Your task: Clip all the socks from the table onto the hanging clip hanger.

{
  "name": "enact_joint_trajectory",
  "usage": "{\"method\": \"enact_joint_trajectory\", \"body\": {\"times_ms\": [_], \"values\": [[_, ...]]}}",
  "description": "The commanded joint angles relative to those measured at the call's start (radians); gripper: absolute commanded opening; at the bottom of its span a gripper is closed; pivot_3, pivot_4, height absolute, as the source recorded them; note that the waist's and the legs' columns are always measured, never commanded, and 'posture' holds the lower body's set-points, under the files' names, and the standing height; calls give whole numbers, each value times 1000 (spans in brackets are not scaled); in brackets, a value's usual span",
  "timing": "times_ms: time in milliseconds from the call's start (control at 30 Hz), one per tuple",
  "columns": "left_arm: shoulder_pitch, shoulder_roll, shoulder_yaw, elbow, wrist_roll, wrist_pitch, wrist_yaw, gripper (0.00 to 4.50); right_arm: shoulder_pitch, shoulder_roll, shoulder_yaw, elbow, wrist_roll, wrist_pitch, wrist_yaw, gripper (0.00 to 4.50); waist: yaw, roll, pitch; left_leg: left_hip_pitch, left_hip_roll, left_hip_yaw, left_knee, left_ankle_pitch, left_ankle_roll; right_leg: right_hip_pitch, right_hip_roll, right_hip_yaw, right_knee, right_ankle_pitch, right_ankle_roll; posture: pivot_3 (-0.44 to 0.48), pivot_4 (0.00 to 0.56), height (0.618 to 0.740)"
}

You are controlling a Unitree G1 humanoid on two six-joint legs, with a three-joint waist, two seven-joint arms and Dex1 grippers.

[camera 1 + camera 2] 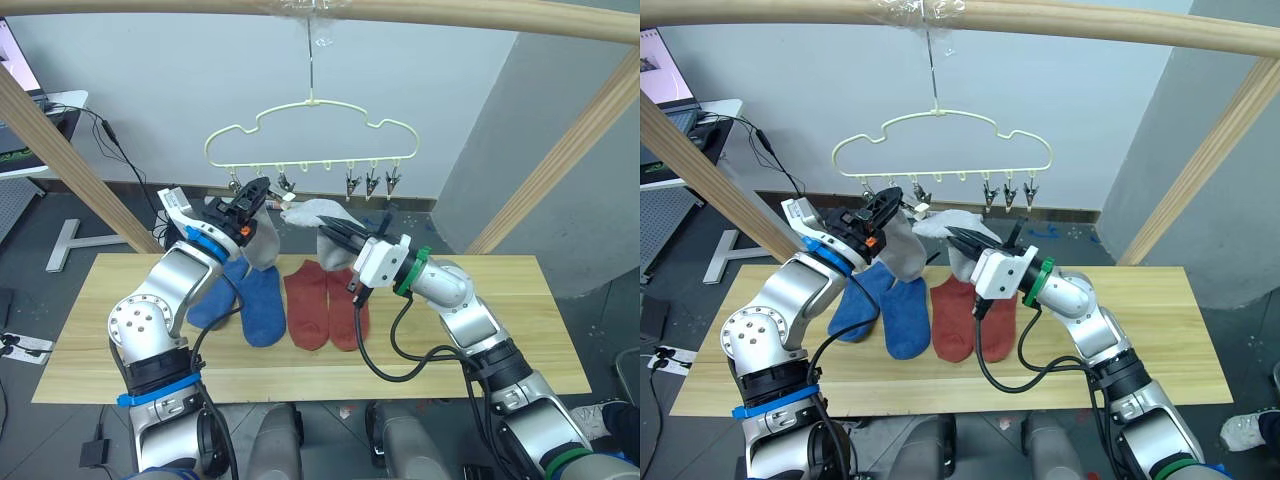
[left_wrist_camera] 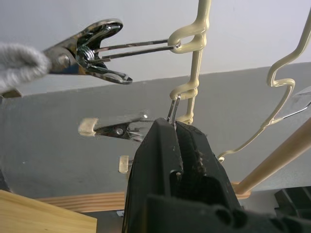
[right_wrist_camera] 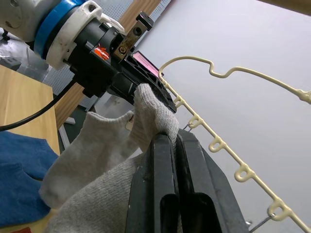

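Worktop [image 1: 520, 330]: long pale plank top; wide bare stretches at both ends, and the near edge is bare along its length.
Pole frame [image 1: 90, 180]: thick wooden poles slant down at both sides and cross overhead, boxing in the working room.
Clip hanger [image 1: 310, 135]: pale yellow wire, hung by its hook from the top pole, above the far edge of the worktop; three clips on the robot's right side hang free.
Blue socks [image 1: 255, 300]: two, flat on the worktop, left of centre.
Rust red socks [image 1: 320, 305]: two, flat, just beside the blue pair (edges touching or nearly so).
Grey sock, hung [image 1: 262, 240]: dangles from a left-side clip, just beside the left gripper.
Grey sock, held [image 1: 315, 212]: lifted off the worktop, just under the hanger bar.
Left gripper [image 1: 255, 195]: fingers pressed together on a metal clip [image 2: 172, 109] at the bar.
Right gripper [image 3: 176, 141]: fingers pinching the held grey sock, its cuff bunched over the fingertips.
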Motion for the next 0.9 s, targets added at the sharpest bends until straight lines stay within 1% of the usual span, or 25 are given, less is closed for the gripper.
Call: {"method": "enact_joint_trajectory", "body": {"times_ms": [33,200,667,900], "values": [[11,18,0,-33,-28,-18,-8,0,0,-8,-24,-49,42,-46,0,7,0,0,0,0,0,0,0,0,0,0,0,0,0,0,0,-37,253,740],[15,22,-12,-35,-39,-30,-10,0,-3,-2,-22,-47,60,-54,3,7,0,0,0,0,0,0,0,0,0,0,0,0,0,0,0,-37,255,740],[10,21,-35,-63,-99,-34,-6,0,-47,89,-4,36,36,-56,-32,7,4,0,0,0,0,0,0,0,0,0,0,0,0,0,0,-33,257,740],[9,26,-44,-89,-83,-59,-25,0,-44,103,3,53,39,-53,-26,7,14,0,0,0,0,0,0,0,0,0,0,0,-1,0,0,-25,257,740]]}}
